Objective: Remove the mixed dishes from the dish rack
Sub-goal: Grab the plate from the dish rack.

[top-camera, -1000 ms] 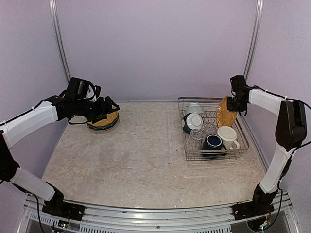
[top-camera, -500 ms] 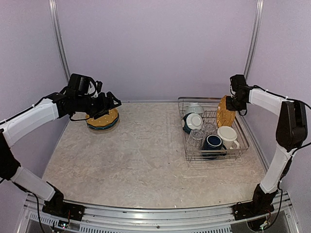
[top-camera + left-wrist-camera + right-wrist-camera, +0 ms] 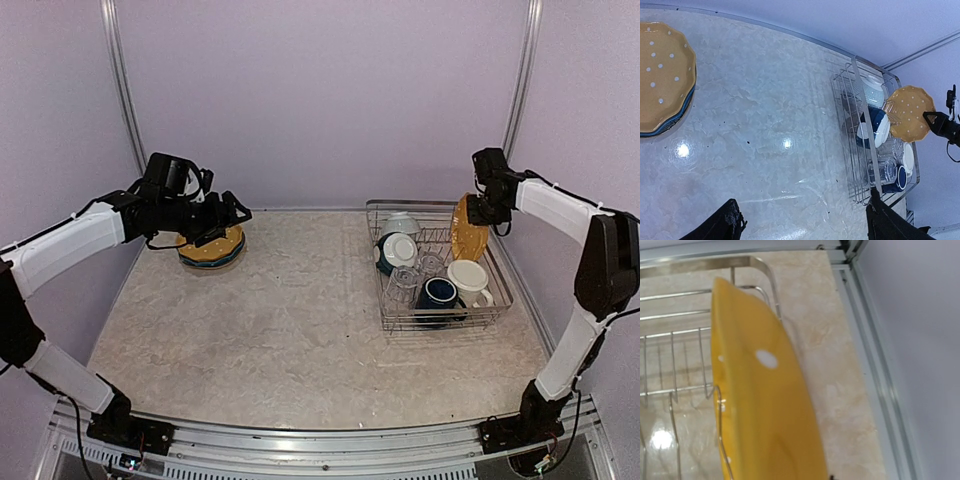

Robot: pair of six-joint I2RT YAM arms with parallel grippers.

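The dish rack (image 3: 446,325) stands at the right. It holds a teal bowl with a white inside (image 3: 397,250), a pale bowl (image 3: 402,222), a navy mug (image 3: 437,293), a cream mug (image 3: 468,277) and clear glasses (image 3: 405,283). A yellow dotted plate (image 3: 467,232) stands on edge at the rack's far right. My right gripper (image 3: 482,212) is shut on its upper rim; the plate fills the right wrist view (image 3: 760,410) and hides the fingers. My left gripper (image 3: 222,215) is open and empty high over the table, to the right of a stack of plates (image 3: 212,252), yellow on top.
The plate stack lies at the back left by the wall, also in the left wrist view (image 3: 662,75). The rack (image 3: 860,100) sits close to the right wall rail (image 3: 520,90). Bare marbled tabletop (image 3: 280,320) lies between stack and rack.
My left gripper has lifted a little and swung slightly right, still open. My right gripper has edged up at the yellow plate's rim.
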